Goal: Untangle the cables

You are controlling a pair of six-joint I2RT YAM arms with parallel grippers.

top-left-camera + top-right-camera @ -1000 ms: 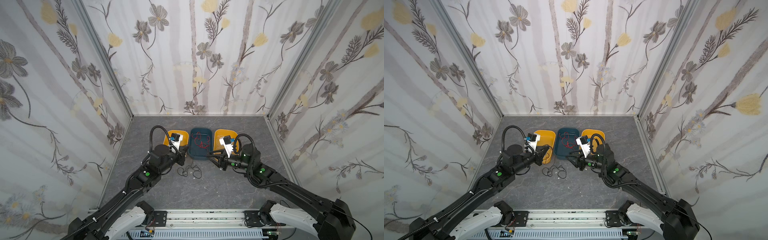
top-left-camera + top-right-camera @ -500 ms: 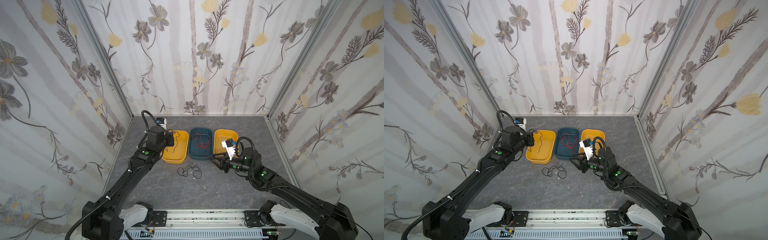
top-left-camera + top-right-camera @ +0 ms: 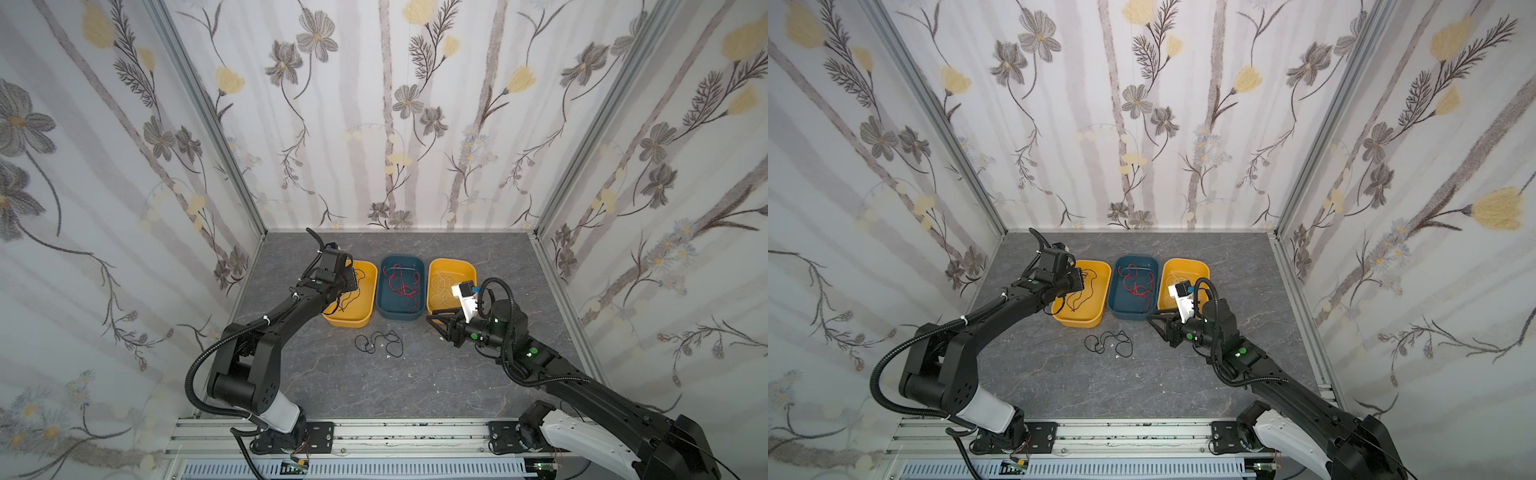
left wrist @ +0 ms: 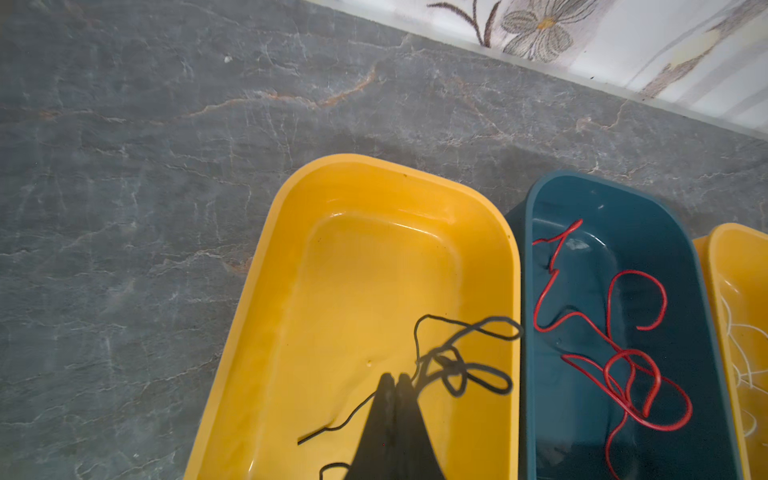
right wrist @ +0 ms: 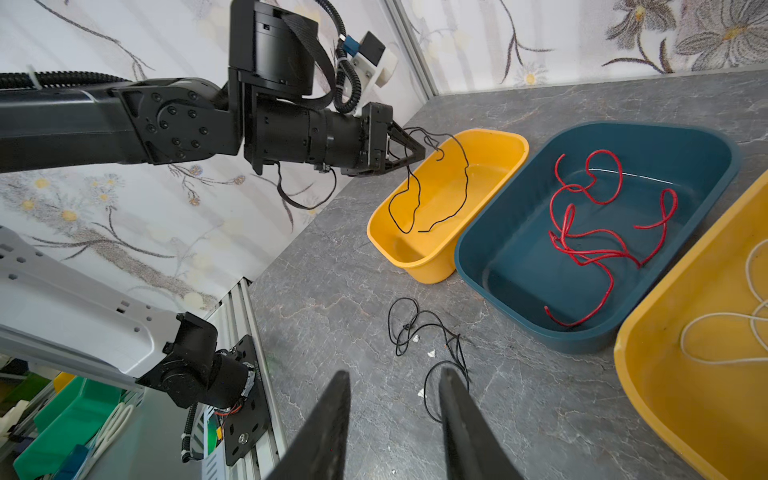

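My left gripper is shut on a thin black cable, which dangles in loops into the left yellow bin; both top views show this gripper above that bin. More black cables lie tangled on the grey table in front of the bins. My right gripper stands open and empty just to the right of that tangle, well above the table. Red cables lie in the blue bin. White cable lies in the right yellow bin.
The three bins stand side by side at mid table, with flowered walls close on the left, right and back. An aluminium rail carrying the arm bases runs along the front edge. Small white scraps lie among the loose black cables.
My left arm swung from the table's middle back to the left yellow bin, carrying the black cable. My right gripper drew back slightly toward the front, still open.
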